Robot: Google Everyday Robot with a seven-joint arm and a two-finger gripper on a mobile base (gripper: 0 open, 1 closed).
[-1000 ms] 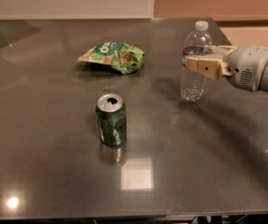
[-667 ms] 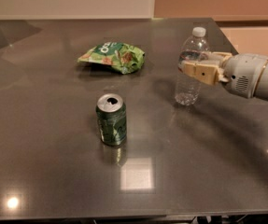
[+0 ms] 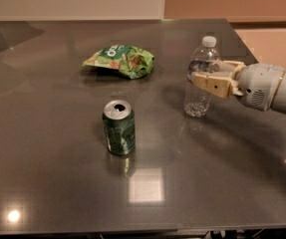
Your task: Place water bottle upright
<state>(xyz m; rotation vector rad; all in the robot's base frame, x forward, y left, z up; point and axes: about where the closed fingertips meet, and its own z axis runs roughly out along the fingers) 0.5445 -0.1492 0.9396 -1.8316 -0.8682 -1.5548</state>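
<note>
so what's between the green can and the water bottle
Only bare table, in the camera view. The tool is letting go of the water bottle at mid-height.

Your table [image 3: 58,183]: dark grey top, smooth and glossy; you get lamp glare and reflections off it.
Water bottle [image 3: 198,103]: clear shiny plastic, white plastic cap.
Gripper [image 3: 198,72]: opening at the bottle's mid-height, right side of the table. Tan fingers, matt, plastic-looking. Housing behind them is smooth off-white with a soft sheen.
Soda can [image 3: 119,128]: green printed metal, bright bare-metal lid.
Snack bag [image 3: 120,60]: crinkled, glossy green film.
</note>
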